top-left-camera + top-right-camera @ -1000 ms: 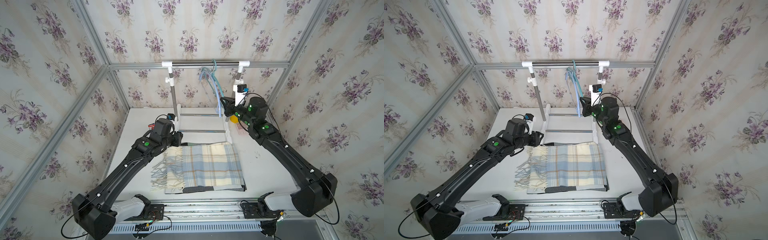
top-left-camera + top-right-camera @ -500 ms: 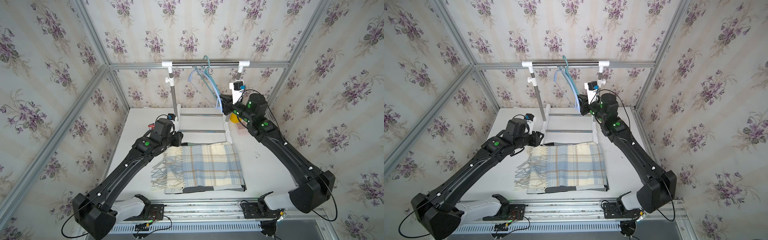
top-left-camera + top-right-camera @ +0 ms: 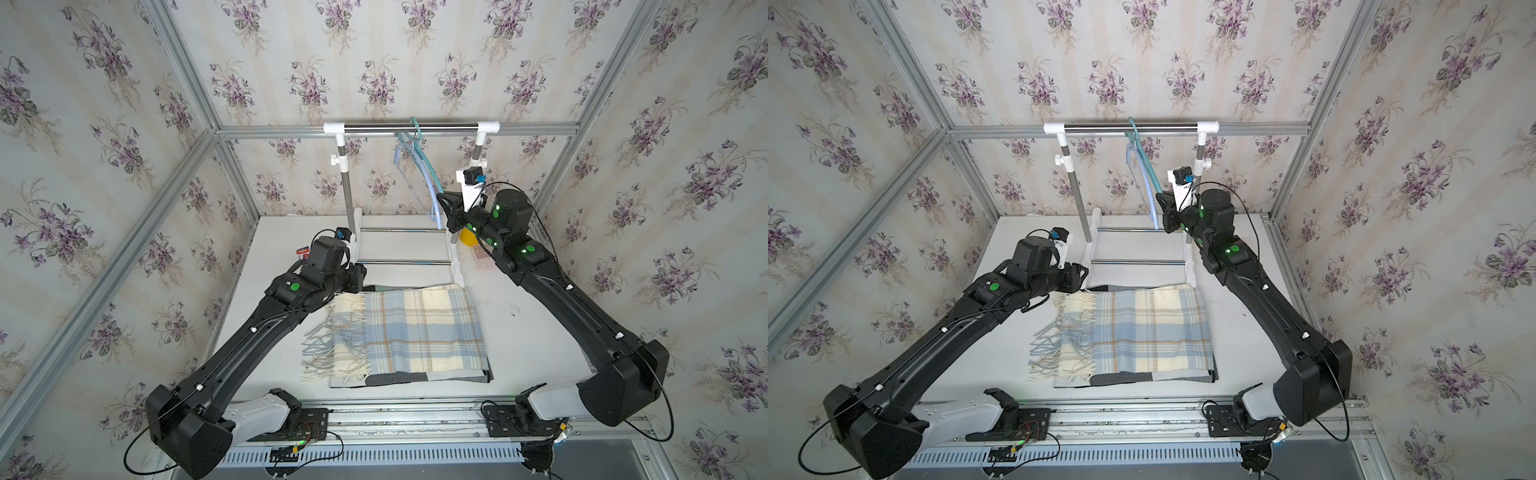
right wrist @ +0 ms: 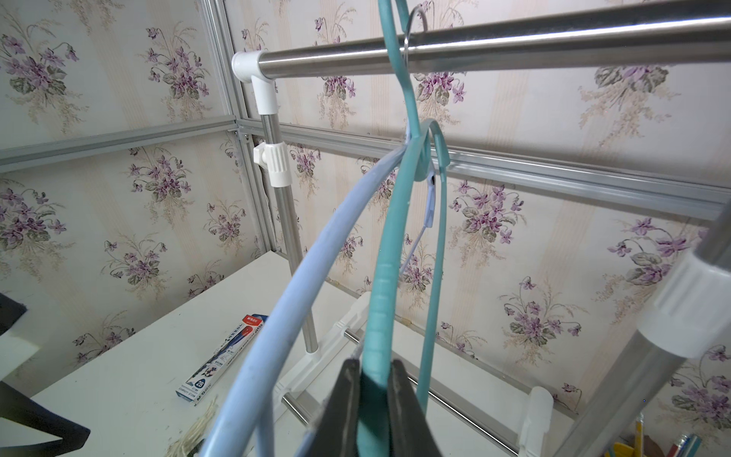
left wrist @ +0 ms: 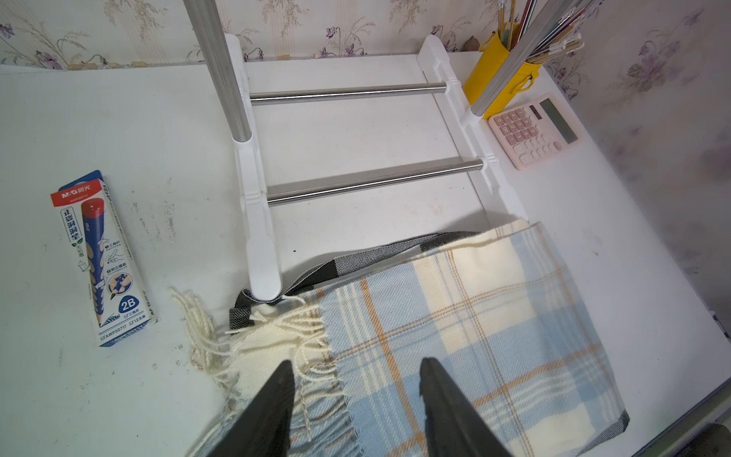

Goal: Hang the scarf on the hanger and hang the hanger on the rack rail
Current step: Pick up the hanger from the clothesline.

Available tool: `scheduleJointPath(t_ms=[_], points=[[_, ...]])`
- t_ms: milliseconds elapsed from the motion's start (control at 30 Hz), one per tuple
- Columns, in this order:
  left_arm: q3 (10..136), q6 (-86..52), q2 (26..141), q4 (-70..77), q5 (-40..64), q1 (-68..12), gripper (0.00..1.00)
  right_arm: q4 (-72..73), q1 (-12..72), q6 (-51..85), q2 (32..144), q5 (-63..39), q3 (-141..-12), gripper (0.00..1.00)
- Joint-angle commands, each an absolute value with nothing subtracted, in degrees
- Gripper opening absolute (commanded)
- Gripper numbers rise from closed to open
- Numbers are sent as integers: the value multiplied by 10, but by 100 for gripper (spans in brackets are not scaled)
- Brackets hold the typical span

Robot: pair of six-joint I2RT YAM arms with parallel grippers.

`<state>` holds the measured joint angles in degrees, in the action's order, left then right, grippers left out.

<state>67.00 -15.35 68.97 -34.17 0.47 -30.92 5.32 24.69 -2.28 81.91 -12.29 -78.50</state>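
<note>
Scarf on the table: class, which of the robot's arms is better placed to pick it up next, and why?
Left, most likely. The left gripper hangs open over the fringed end of the scarf, while the right gripper is shut on the teal hanger hooked over the rail.

You have bright, even, diffuse light; shadows are soft; glare streaks the steel rail [image 4: 514, 43]; both top views bow at the edges.
</note>
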Motion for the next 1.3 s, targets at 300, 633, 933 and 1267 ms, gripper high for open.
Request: scheduleJointPath(t_ms=[300,633,933,1267], points=[[662,-156,689,-331,6,-309,53,261,245,-39,778,-130,-670,0],[662,-156,694,-330,7,-309,53,310,236,-36,776,-90,-625,0],[659,-156,694,-330,7,-309,54,302,232,-15,795,-111,-624,0],[658,-157,695,-327,10,-309,53,377,216,33,797,-141,-557,0]])
